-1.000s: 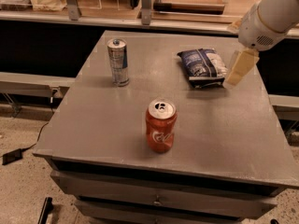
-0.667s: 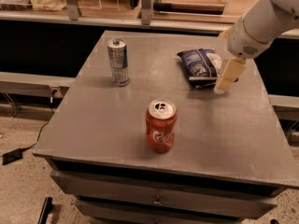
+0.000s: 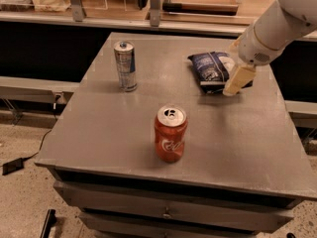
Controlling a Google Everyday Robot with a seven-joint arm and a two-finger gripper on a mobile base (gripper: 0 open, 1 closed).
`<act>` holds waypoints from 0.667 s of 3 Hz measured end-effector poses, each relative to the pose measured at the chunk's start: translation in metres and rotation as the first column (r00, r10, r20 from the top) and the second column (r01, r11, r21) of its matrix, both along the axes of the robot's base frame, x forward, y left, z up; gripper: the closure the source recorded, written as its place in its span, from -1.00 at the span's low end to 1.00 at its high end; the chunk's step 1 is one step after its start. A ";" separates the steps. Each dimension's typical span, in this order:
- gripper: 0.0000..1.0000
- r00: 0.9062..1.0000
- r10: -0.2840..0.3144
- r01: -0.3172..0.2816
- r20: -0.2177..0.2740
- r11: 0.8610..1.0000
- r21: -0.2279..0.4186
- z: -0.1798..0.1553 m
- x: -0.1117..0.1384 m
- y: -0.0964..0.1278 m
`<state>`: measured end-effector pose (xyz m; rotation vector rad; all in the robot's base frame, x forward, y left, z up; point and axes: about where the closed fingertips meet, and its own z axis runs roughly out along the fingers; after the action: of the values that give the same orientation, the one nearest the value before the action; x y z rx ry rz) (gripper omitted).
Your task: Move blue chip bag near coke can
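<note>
Hanging above the grey table [image 3: 237,133], hand [image 3: 237,82] at blue chip bag [image 3: 210,68]; grip unclear.

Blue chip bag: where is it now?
In the camera view the blue chip bag lies far right on the table, the gripper at its right edge.

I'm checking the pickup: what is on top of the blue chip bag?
Only the claw, over the right edge of the blue chip bag. It hides that edge, so contact cannot be judged. The rest of the bag's top is bare.
</note>
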<state>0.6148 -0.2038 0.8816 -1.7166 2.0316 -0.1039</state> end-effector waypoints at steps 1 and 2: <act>0.03 1.000 0.009 -0.009 -0.006 1.000 -0.004 -0.001 -0.001 0.002; -0.25 1.000 0.028 -0.028 -0.015 0.999 -0.016 -0.001 -0.003 0.006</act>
<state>0.6116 -0.1977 0.8809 -1.7596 2.0220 -0.0990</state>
